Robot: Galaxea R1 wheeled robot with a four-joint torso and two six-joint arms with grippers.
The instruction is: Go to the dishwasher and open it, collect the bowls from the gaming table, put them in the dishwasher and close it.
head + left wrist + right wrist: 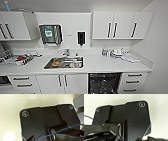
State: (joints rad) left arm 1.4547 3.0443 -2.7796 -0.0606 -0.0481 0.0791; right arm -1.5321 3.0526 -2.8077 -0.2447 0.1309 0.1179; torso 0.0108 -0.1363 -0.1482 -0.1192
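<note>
The dishwasher (104, 83) sits under the white counter (100, 65), right of the sink. Its dark front faces me between the white cabinet doors and a stack of drawers, and it is shut. The bowls and the gaming table are out of view. Both wrist views look past the robot's dark plate onto a pale surface, and I cannot make out how either gripper stands.
The steel sink (64, 62) holds dishes, one of them orange. A dish rack (15, 58) stands at the counter's left, bottles and cloths (117, 53) at the right. Wall cupboards (121, 25), a towel dispenser (50, 34) and a soap dispenser (81, 38) hang above. A wall closes the right side.
</note>
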